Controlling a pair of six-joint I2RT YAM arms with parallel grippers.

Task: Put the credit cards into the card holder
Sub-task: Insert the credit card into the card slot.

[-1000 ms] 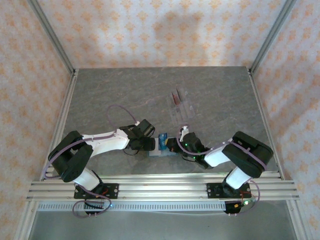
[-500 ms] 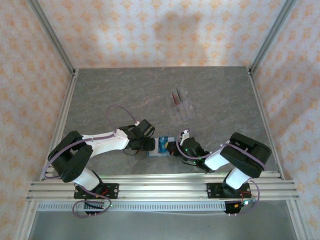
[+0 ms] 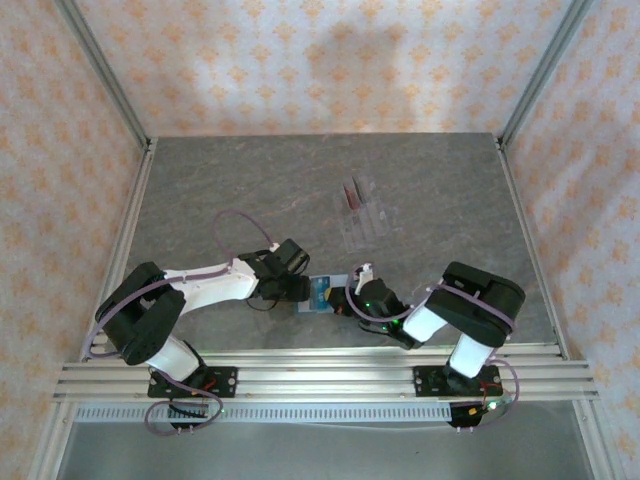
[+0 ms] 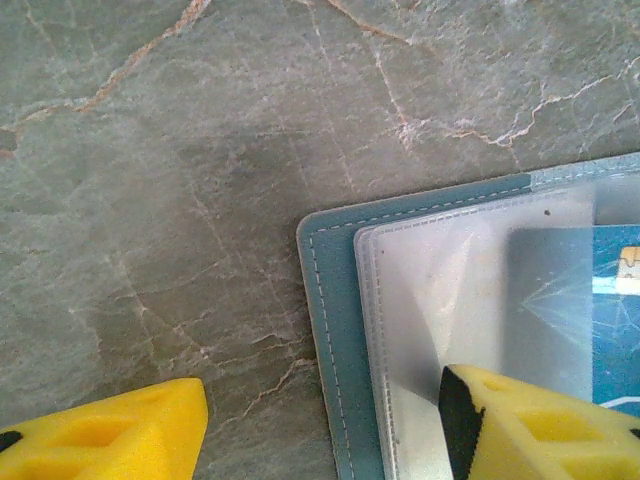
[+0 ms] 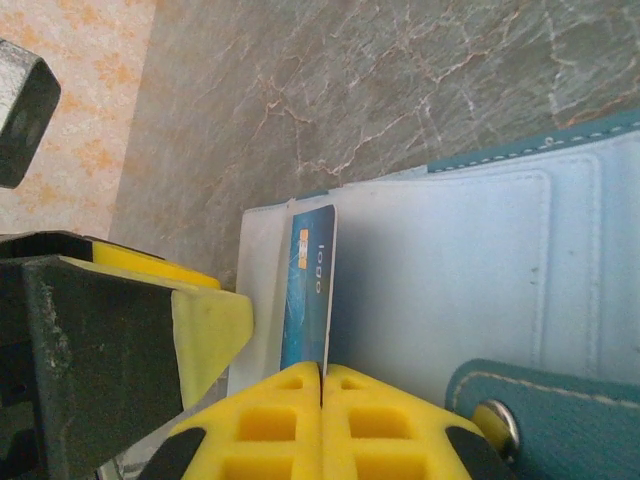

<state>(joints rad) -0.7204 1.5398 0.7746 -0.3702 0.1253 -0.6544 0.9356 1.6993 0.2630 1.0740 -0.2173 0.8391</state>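
Seating the card calls for a straight, level push. Top view: the small teal fold-over card holder (image 3: pixel 312 303) lies open on the grey marbled bench (image 3: pixel 250 180) near the front edge, between both arms; a clear slotted plastic rack (image 3: pixel 365 222) holding two mauve-pink cards (image 3: pixel 351 192) stands farther back. Left wrist: the left tool (image 4: pixel 320 435) is spread, one yellow finger (image 4: pixel 540 425) pinning the holder's clear pocket. Right wrist: the right tool (image 5: pixel 322 400) is clamped on the bright blue credit card (image 5: pixel 308 300), seemingly partway in; keep it aligned.
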